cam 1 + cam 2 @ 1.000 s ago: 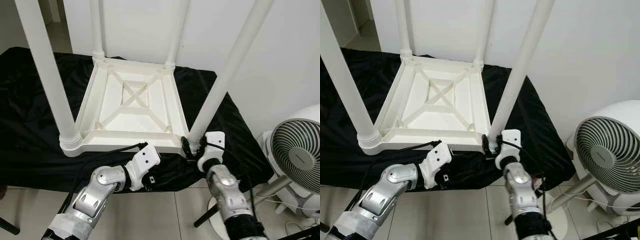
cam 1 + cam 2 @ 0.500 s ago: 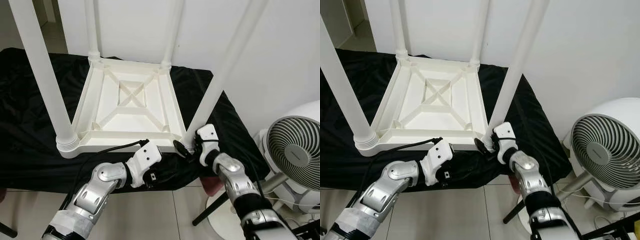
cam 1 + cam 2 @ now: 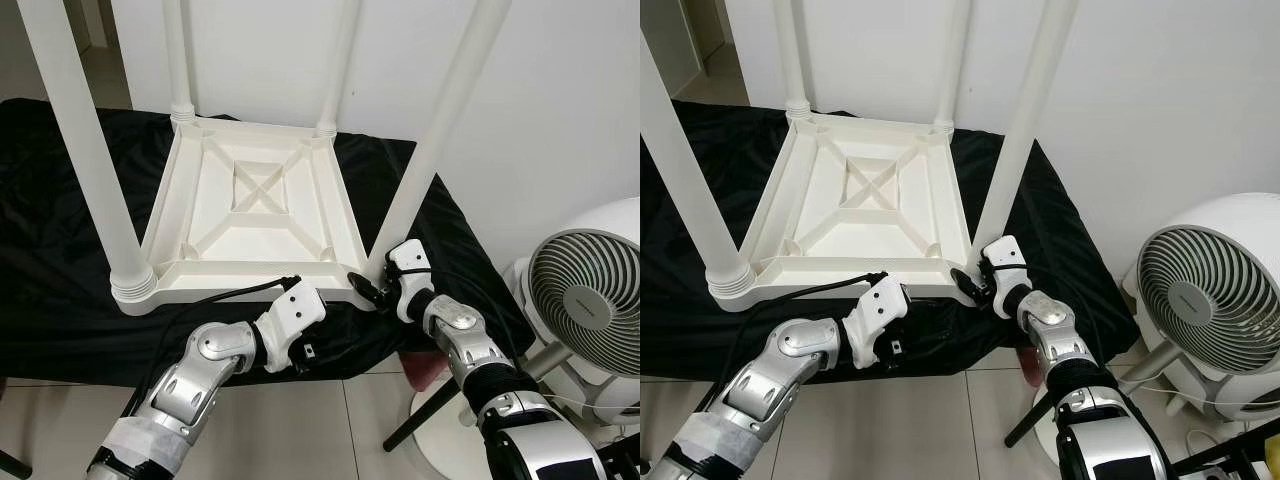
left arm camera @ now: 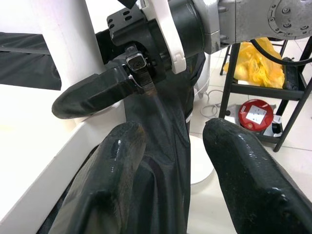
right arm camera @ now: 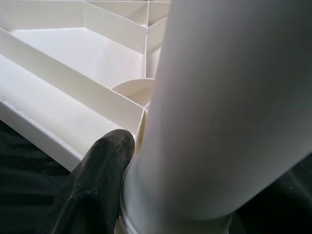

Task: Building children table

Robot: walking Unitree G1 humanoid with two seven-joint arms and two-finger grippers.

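Observation:
A white plastic children's table (image 3: 240,283) lies upside down on a black cloth (image 3: 60,300), with its legs pointing up. My right gripper (image 3: 372,290) is at the base of the near right leg (image 3: 430,170). One black finger (image 5: 97,165) presses against that leg (image 5: 224,97), and the other is hidden behind it. My left gripper (image 4: 175,165) hangs just below the table's front edge, over the draped cloth, open with nothing between its fingers. From there the right gripper's finger (image 4: 92,95) shows against the leg's foot.
A white floor fan (image 3: 590,310) stands close on the right, on the tiled floor. A black stand leg (image 3: 425,420) and a red object (image 3: 425,370) sit under my right arm. A white wall rises behind the table. A yellow bag (image 4: 253,63) hangs on a black rack.
My right wrist has turned around the base of the near right leg, and the forearm has swung out to the right. The left arm has barely moved. The camera has shifted slightly.

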